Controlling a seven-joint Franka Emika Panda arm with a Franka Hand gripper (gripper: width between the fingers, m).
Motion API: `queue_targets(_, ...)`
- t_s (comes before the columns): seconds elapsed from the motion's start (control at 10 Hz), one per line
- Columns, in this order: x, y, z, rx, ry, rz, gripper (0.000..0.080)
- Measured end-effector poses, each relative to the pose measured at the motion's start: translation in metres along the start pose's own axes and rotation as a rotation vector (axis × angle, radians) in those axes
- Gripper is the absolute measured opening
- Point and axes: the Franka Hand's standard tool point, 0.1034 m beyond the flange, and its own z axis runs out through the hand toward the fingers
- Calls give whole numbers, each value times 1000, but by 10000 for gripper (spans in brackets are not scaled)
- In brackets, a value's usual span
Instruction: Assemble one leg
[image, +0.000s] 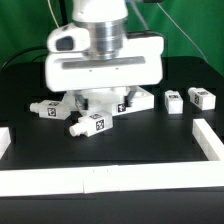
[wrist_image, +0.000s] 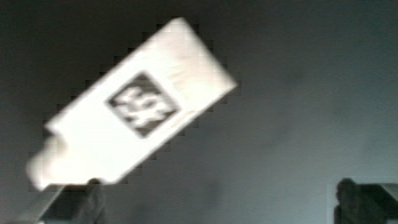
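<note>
Several white legs with black-and-white tags lie on the black table. In the exterior view one leg (image: 93, 124) lies just in front of my hand. Others lie at the exterior view's left (image: 47, 106) and right (image: 140, 98), (image: 173, 101), (image: 202, 97). My gripper (image: 103, 95) hangs low over the middle of the row, and its fingertips show below the hand there. In the wrist view one leg (wrist_image: 143, 100) lies slanted on the table with its tag up. My gripper (wrist_image: 222, 205) is open and empty, one dark finger (wrist_image: 80, 205) close to the leg's narrow end.
A white raised rail runs along the table's front (image: 60, 181) and up both sides (image: 208, 145). A white part with a tag (image: 122, 103) lies under my hand, mostly hidden. A green backdrop stands behind the table.
</note>
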Motion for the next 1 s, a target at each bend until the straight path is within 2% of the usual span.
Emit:
queue_targets(0.1,5,12,3,5,-32,70,648)
queue_targets(0.2,6,16,6,3,-32,84,648)
queue_targets(0.5,-13,23,24,-11,-1,90,648)
queue_targets(0.8,-20,25,35,-21,-2,84,648)
queue_targets(1.0,-15,19,40,-24,-1,72,648)
